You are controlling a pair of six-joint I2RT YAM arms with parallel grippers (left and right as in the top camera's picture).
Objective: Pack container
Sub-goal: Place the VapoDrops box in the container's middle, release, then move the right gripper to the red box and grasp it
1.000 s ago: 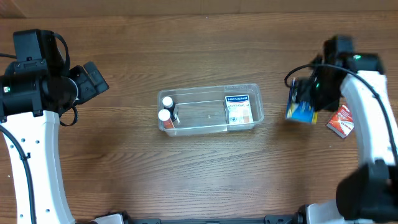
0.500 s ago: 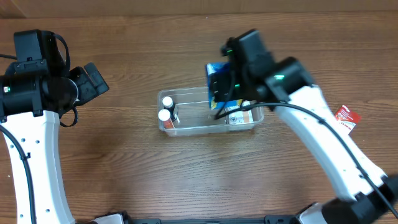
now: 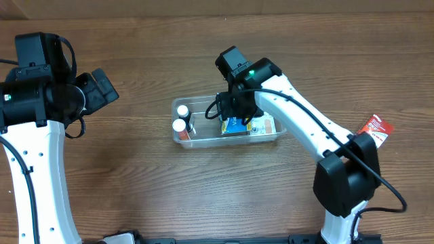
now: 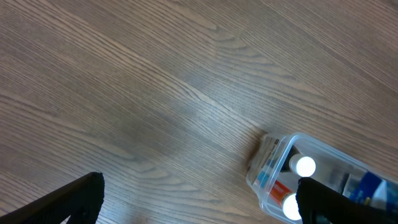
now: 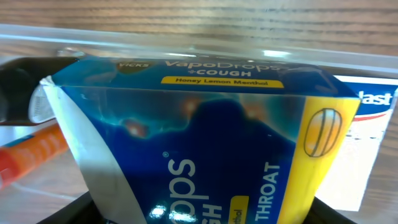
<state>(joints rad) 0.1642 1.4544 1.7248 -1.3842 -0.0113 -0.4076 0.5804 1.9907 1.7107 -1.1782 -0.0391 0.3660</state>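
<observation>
The clear plastic container (image 3: 203, 141) sits mid-table. It holds two white-capped bottles (image 3: 180, 118) at its left end and a white box (image 3: 266, 126) at its right end. My right gripper (image 3: 236, 112) is shut on a blue and yellow cough drops box (image 3: 235, 125) and holds it inside the container's middle. In the right wrist view the blue box (image 5: 205, 143) fills the frame, with the container wall (image 5: 186, 40) behind it. My left gripper (image 3: 102, 85) is open and empty, left of the container (image 4: 273, 168).
A small red and white box (image 3: 373, 130) lies on the table at the far right. An orange bottle (image 5: 31, 149) lies to the left of the blue box, and the white box (image 5: 373, 143) is to its right.
My right arm has swung from the right side of the table to the container, carrying the blue box, and has lowered it into the middle. The left arm has not moved.
</observation>
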